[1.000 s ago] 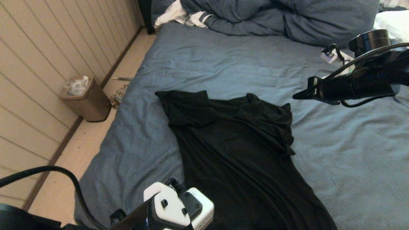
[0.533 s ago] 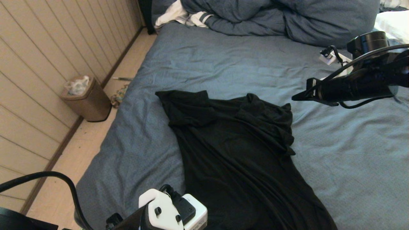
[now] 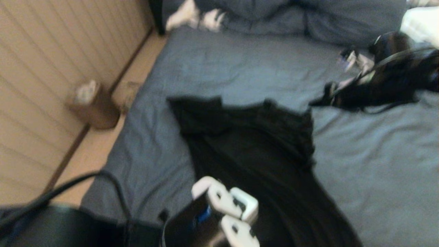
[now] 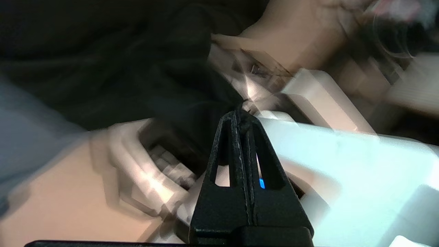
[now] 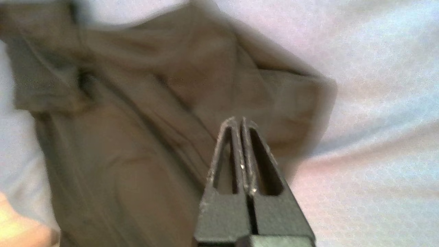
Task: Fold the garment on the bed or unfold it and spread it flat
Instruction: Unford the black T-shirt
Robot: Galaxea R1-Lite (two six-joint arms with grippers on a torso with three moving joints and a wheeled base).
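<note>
Below, the left tool [image 4: 240, 118] pinches the garment's [image 3: 253, 161] hem; right tool [image 5: 238, 120] closed, empty.

left hand [image 4: 240, 118]: shifted right, now over near edge of garment [image 3: 253, 151], pinching black cloth | right hand [image 3: 317, 102]: slightly lower

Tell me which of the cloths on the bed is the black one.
The T-shirt, lying alone mid-bed on the sheet. The duvet bunched at the far end is blue-grey, and the crumpled cloth beside it is white.
</note>
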